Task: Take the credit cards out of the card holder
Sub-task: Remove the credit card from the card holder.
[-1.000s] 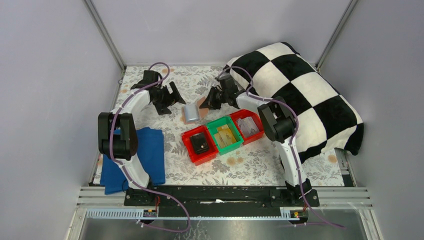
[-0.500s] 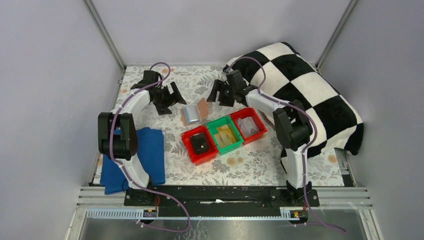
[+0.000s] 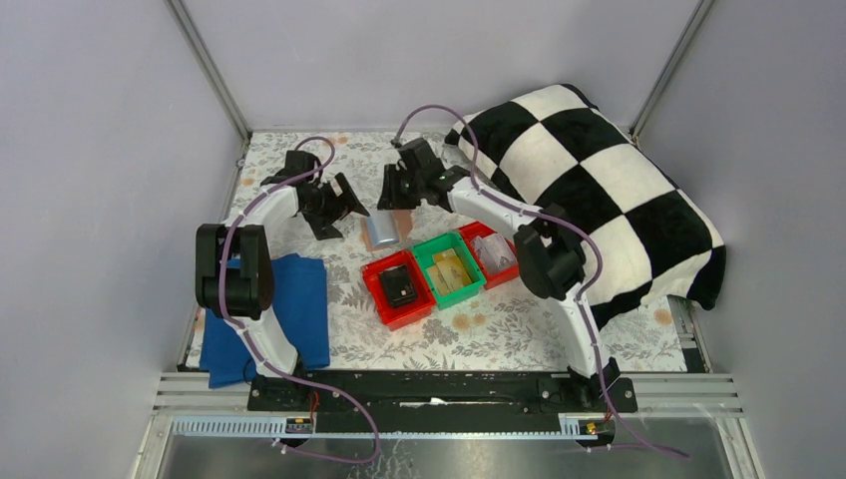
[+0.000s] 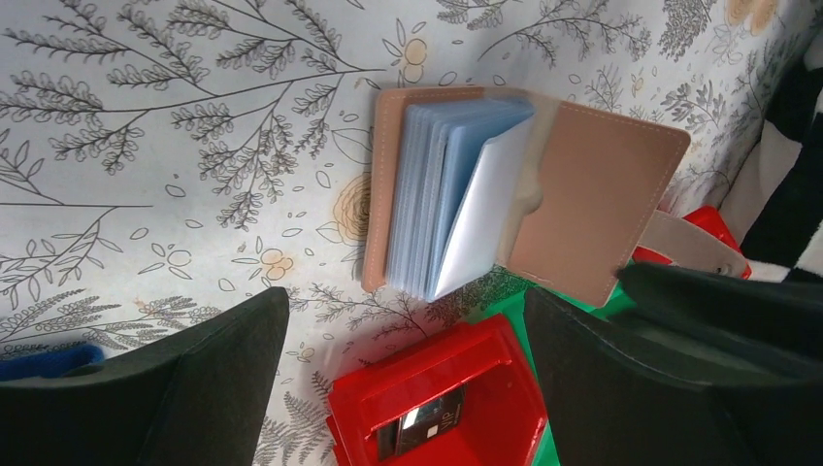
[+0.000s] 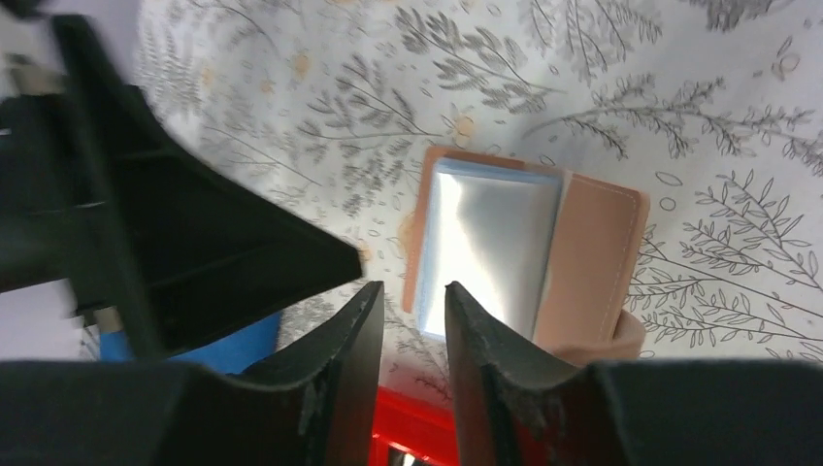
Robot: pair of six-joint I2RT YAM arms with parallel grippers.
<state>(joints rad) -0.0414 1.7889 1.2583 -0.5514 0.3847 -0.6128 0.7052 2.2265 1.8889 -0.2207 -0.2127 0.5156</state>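
The salmon-pink card holder (image 3: 384,231) lies open on the flowered tablecloth behind the bins. The left wrist view shows the holder (image 4: 592,209) with a fanned stack of pale grey-blue plastic sleeves. My left gripper (image 3: 344,205) hovers just left of it, open wide with nothing between its fingers (image 4: 218,388). My right gripper (image 3: 392,195) hangs just behind the holder. Its jaws stand a narrow gap apart and empty (image 5: 412,301), with the sleeves (image 5: 490,243) and the pink cover (image 5: 592,262) below them.
Three small bins sit in a row in front of the holder: a red one (image 3: 371,284) holding a black card, a green one (image 3: 427,261) and another red one (image 3: 514,261). A checkered blanket (image 3: 599,190) fills the right side. A blue cloth (image 3: 294,309) lies at left.
My right gripper left the holder's right flap, opened, swung left to behind the holder, then narrowed. The pink flap now lies lower. My left gripper edged slightly toward the holder.
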